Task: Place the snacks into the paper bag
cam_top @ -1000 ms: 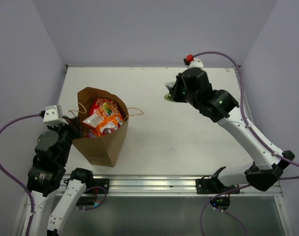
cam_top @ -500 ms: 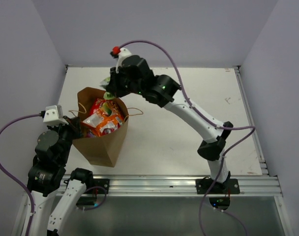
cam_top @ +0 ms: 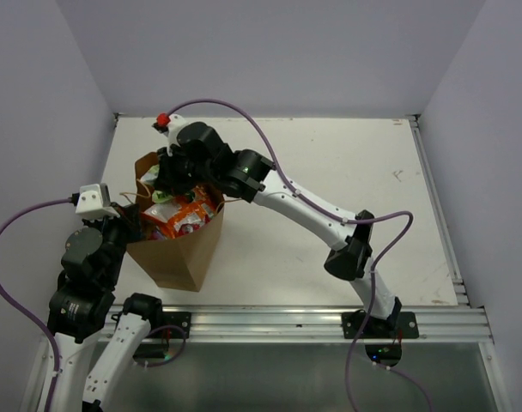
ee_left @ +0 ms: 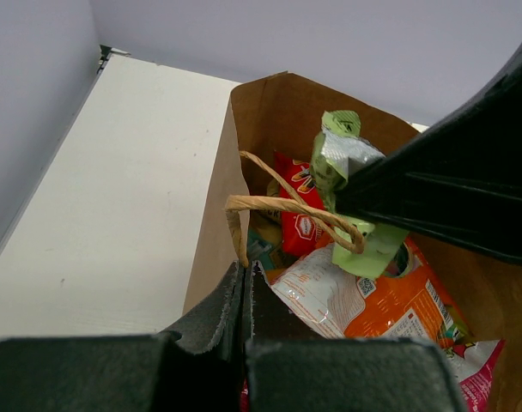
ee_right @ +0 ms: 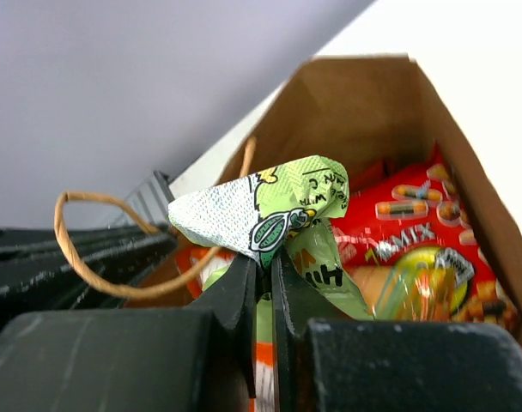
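Observation:
The brown paper bag [cam_top: 182,253] stands open on the left of the table. My left gripper [ee_left: 245,271] is shut on its near rim [cam_top: 134,225]. My right gripper [cam_top: 165,184] hangs over the bag's mouth, shut on a crumpled green snack packet [ee_right: 274,204]. That packet [ee_left: 345,160] is level with the rim and partly inside a twisted handle [ee_left: 287,206]. An orange packet [ee_left: 390,300] and a red packet [ee_right: 411,225] lie inside the bag, with more snacks hidden under them.
The white table [cam_top: 330,172] stretches to the right of the bag. Lilac walls [cam_top: 63,103] close in the left, back and right sides. A metal rail [cam_top: 270,319] runs along the near edge. The right arm's forearm [cam_top: 295,206] reaches across the table's middle.
My right gripper has swung from just right of the table's middle across to the left, carrying the green packet over the bag's mouth. The left gripper and the bag have stayed put.

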Available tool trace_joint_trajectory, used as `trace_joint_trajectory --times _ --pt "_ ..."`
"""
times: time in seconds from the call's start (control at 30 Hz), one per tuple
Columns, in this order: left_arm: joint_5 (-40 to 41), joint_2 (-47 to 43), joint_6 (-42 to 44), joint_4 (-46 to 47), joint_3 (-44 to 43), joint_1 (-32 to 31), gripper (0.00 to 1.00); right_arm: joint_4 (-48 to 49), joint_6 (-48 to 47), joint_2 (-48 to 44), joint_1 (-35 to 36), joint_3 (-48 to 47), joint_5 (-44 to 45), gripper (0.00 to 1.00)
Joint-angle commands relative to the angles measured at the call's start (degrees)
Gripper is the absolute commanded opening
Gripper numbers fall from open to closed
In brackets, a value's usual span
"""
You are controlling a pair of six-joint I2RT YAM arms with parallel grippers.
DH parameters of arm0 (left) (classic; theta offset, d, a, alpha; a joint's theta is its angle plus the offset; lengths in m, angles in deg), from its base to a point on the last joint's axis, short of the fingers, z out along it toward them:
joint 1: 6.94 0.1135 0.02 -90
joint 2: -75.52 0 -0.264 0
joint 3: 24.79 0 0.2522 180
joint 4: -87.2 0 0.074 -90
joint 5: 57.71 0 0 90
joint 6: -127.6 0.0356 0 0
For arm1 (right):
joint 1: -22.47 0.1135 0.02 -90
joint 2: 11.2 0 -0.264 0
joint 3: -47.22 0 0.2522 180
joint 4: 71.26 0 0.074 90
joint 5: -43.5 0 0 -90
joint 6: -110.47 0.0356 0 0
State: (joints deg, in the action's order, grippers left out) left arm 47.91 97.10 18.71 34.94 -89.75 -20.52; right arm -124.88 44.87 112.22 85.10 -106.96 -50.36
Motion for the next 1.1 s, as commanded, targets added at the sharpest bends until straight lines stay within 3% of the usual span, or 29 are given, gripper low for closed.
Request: trace_joint_trajectory --times 0.0,0.1,0.17,0.23,0.5,0.77,1.07 --pt "0.1 -0.1 0.7 1.9 -0.5 -0.5 0.00 9.3 -2.4 2.2 0.3 -1.0 0.1 0.00" --pt "0.5 -0.2 1.0 1.5 -0.7 -0.5 0.00 9.0 -3.6 4.5 0.3 -3.0 4.7 0.02" --pt "0.8 -0.2 1.1 1.4 -0.7 -0.7 0.00 7.8 -4.0 5.6 0.1 -4.0 6.0 0.47" --pt "0.9 -0.2 1.1 1.5 -0.7 -0.8 0.00 6.6 -5.0 5.7 0.0 -3.1 7.3 0.99" --pt "0.7 -0.4 1.1 1.9 -0.3 -0.9 0.00 8.5 -7.5 -9.0 0.2 8.9 19.9 0.99" --pt "0.7 -0.3 0.7 2.8 0.6 -0.9 0.00 16.3 -8.0 -35.7 1.2 25.4 24.1 0.99" --pt "0.3 -0.1 0.4 3.6 1.3 -0.9 0.00 8.1 -2.3 -37.5 1.4 36.1 23.2 0.99"
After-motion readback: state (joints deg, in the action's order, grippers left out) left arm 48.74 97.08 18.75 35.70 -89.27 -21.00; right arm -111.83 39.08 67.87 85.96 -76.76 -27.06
